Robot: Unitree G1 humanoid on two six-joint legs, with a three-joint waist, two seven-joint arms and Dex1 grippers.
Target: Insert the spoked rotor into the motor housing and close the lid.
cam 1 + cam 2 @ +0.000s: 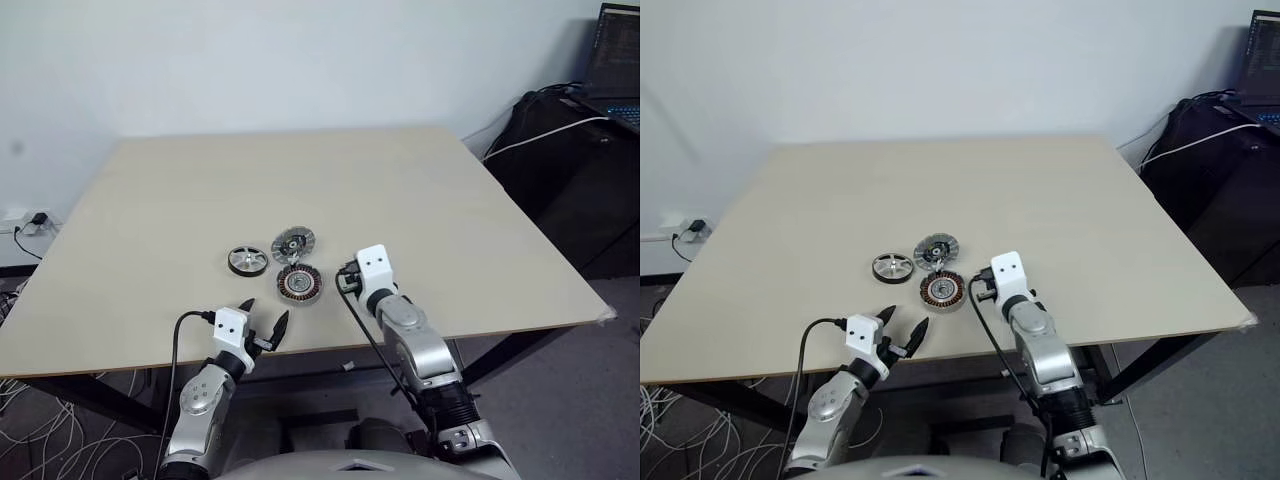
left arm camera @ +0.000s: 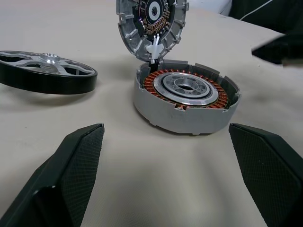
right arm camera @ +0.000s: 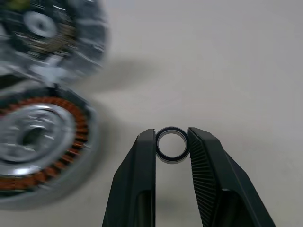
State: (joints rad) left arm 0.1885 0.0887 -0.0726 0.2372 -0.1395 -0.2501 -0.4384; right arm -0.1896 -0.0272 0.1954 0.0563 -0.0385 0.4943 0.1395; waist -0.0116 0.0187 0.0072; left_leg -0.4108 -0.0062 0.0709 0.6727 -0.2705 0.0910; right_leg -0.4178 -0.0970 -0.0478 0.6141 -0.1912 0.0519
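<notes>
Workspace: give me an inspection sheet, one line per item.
Surface: beige table, bare apart from the parts near its front edge.
Job's things: spoked rotor lying flat, left of the motor housing, apart from it; housing open, copper windings showing; lid propped tilted at the housing's far edge.
Clutter: small ring, thin and dark-rimmed.
Grippers: left gripper open, holding nothing, near the table's front edge; right gripper shut on the small ring, right of the housing.
Cables: black cable on the left arm; white cable beside the table.
Surroundings: white wall, laptop, wall socket.
</notes>
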